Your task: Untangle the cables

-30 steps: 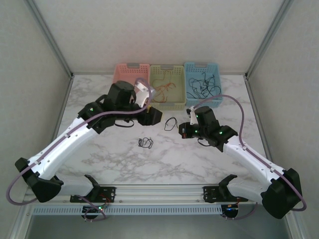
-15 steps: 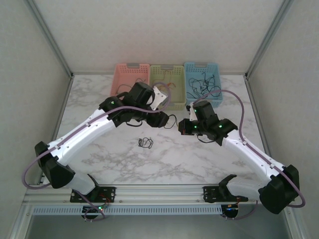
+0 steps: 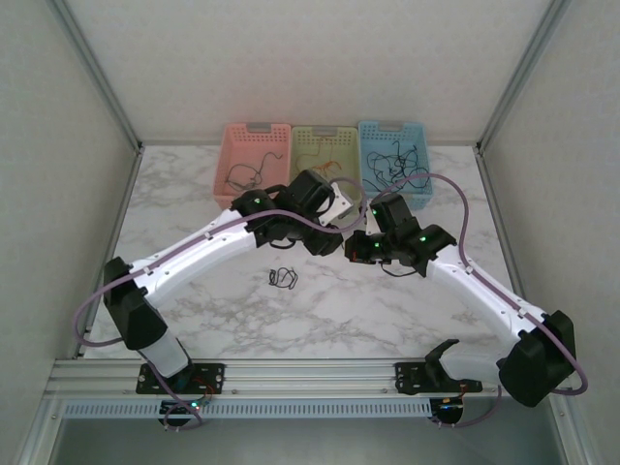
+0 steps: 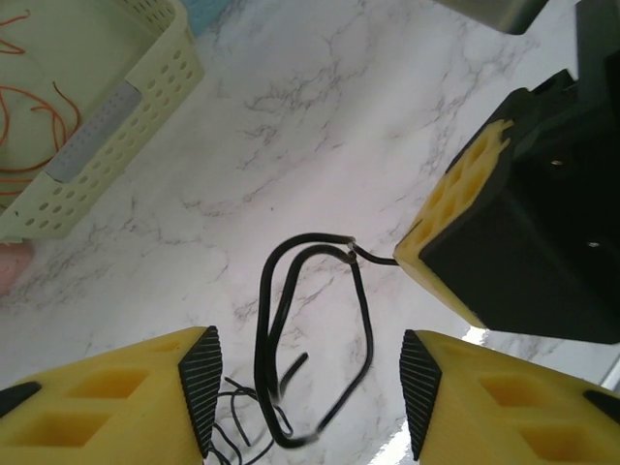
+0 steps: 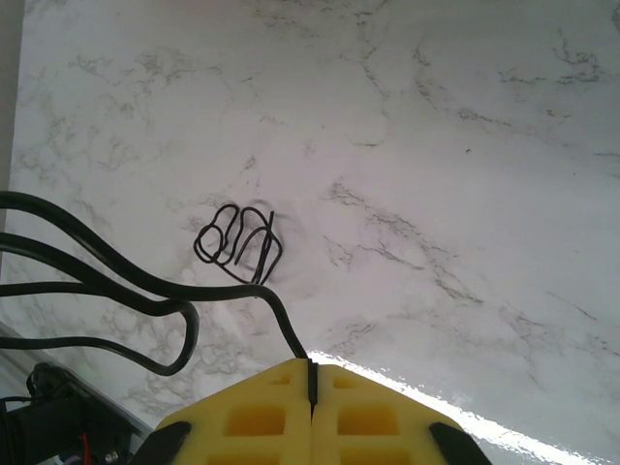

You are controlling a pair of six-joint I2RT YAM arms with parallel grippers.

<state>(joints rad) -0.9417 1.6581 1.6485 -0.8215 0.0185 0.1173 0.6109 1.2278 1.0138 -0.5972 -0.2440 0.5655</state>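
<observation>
A black cable (image 4: pixel 368 329) hangs in loops above the marble table. My right gripper (image 5: pixel 311 366) is shut on one end of it, and the rest (image 5: pixel 145 281) curves away to the left. In the left wrist view the right gripper (image 4: pixel 504 223) holds that end at the upper right. My left gripper (image 4: pixel 310 386) is open, its pads (image 4: pixel 201 387) standing on either side of the hanging loops without touching them. In the top view both grippers (image 3: pixel 337 235) (image 3: pixel 355 250) meet at the table's middle. A second small black cable (image 3: pixel 282 278) (image 5: pixel 240 242) lies coiled on the table.
Three baskets stand in a row at the back: pink (image 3: pixel 255 136) with a dark cable in it, yellow-green (image 3: pixel 325 136) (image 4: pixel 116 126) with orange cables (image 4: pixel 29 107), and blue (image 3: pixel 392 131) with black cables. Bare marble lies in front of the arms.
My left arm has shifted a little to the right near the table's middle, beside the right gripper. Its jaws have narrowed a little. The right gripper has shifted slightly, still holding the cable.
</observation>
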